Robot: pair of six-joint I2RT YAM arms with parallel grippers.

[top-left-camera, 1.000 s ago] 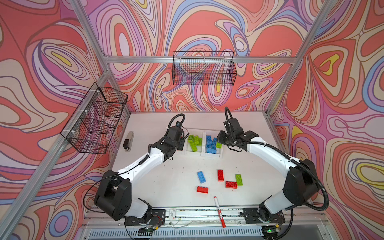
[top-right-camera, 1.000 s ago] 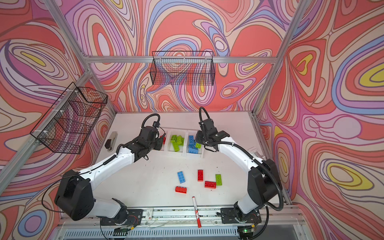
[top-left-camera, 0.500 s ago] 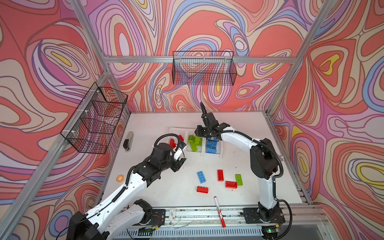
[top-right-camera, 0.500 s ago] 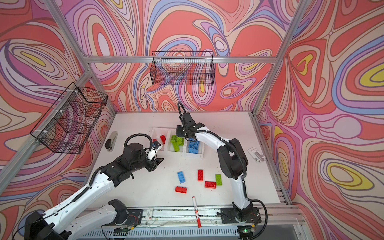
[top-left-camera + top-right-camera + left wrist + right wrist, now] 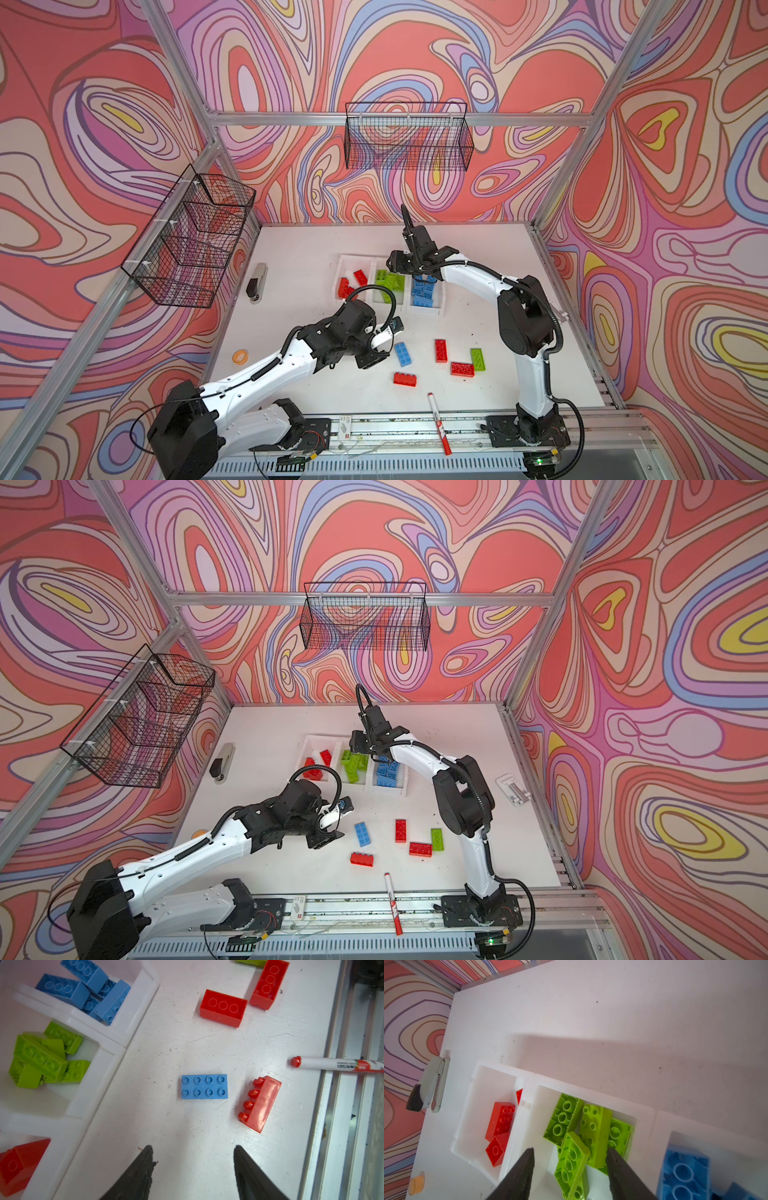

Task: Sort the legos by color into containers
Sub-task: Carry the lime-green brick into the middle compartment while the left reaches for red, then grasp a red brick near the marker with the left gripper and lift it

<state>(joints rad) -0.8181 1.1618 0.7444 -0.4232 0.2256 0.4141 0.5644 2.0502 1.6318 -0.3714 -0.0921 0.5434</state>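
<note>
Left hand (image 5: 192, 1148) now near five loose legos (image 5: 401, 353)

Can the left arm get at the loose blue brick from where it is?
Probably yes: the left gripper is open and empty, the blue brick lies flat just ahead of it, and the nearest red brick stands clear.

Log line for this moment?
left tool open, near blue brick | right tool open over green bin | also loose: green brick, three red bricks
</note>
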